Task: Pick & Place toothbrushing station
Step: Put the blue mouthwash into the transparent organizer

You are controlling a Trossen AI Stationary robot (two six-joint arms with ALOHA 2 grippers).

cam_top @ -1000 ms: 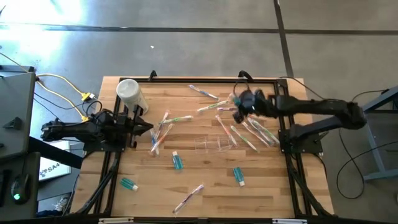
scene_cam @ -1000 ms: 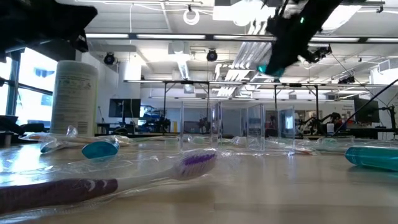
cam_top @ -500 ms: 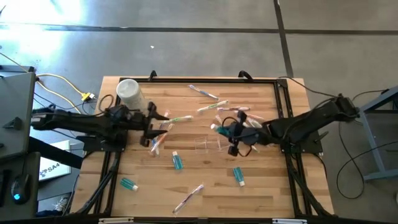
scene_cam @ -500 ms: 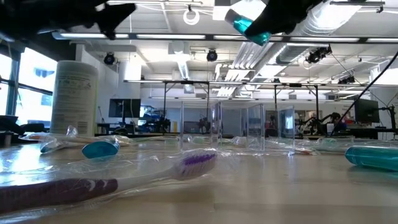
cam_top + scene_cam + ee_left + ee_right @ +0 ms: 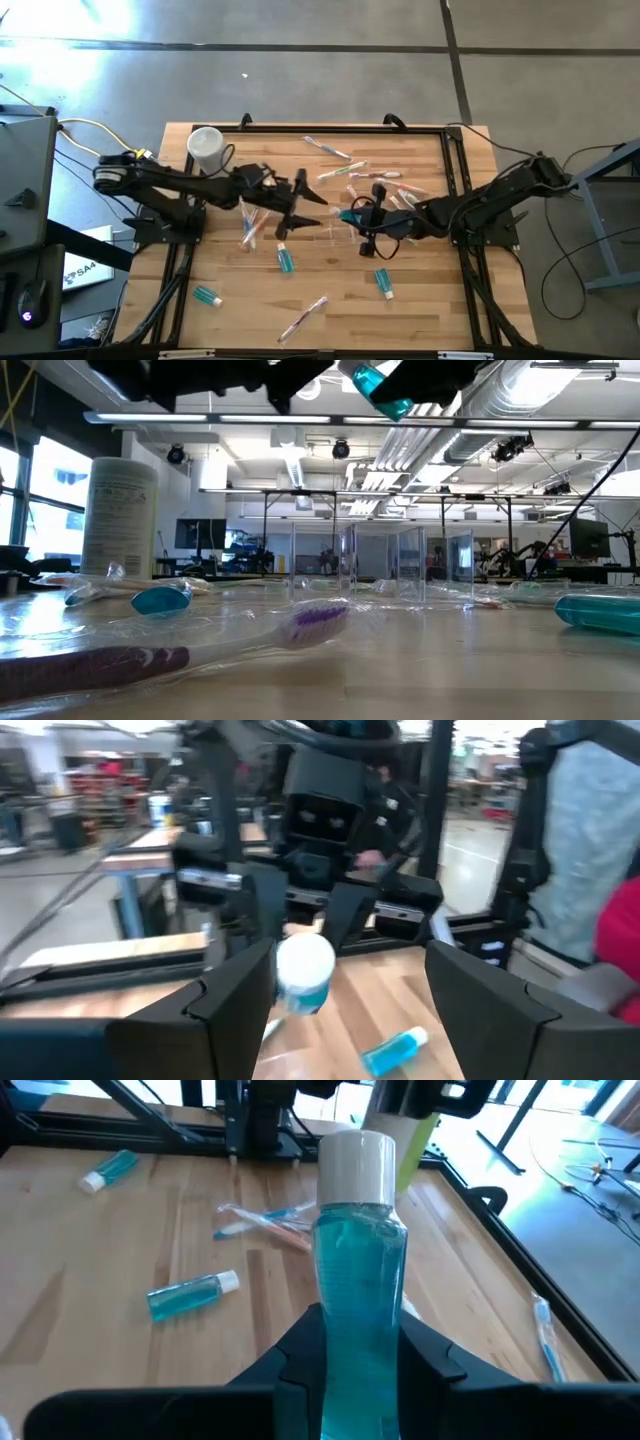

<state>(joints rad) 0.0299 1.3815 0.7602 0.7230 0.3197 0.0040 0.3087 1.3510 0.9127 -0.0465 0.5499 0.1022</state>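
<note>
The toothbrushing station [image 5: 335, 232], a clear boxy holder, stands on the wooden table near its middle; it also shows in the low view [image 5: 380, 565]. Above it my right gripper [image 5: 357, 216] is shut on a small teal bottle [image 5: 358, 1290] with a white cap [image 5: 355, 1160]. My left gripper [image 5: 318, 200] hangs open just left of the bottle and faces it. In the left wrist view the cap [image 5: 305, 965] shows between its spread fingers [image 5: 235, 1005]; the high view shows a gap between them and the cap. My right gripper pinches the bottle's teal body [image 5: 356, 1365] between its two fingers [image 5: 300, 1370], at the end away from the cap. The bottle sticks out forward along the fingers, cap toward the table's left. It is lifted clear of the table [image 5: 385, 385].
A white cylindrical tub [image 5: 207, 148] stands at the far left corner. Wrapped toothbrushes [image 5: 255, 215] lie scattered around the middle and far right. Other teal bottles [image 5: 285, 260] [image 5: 207, 296] [image 5: 384, 283] lie toward the near edge, beside another toothbrush [image 5: 303, 318].
My left gripper has swung up from the left side toward the table's middle and has opened. My right gripper has carried the teal bottle from the far right toward the middle and turned, so the cap now points toward the left gripper.
</note>
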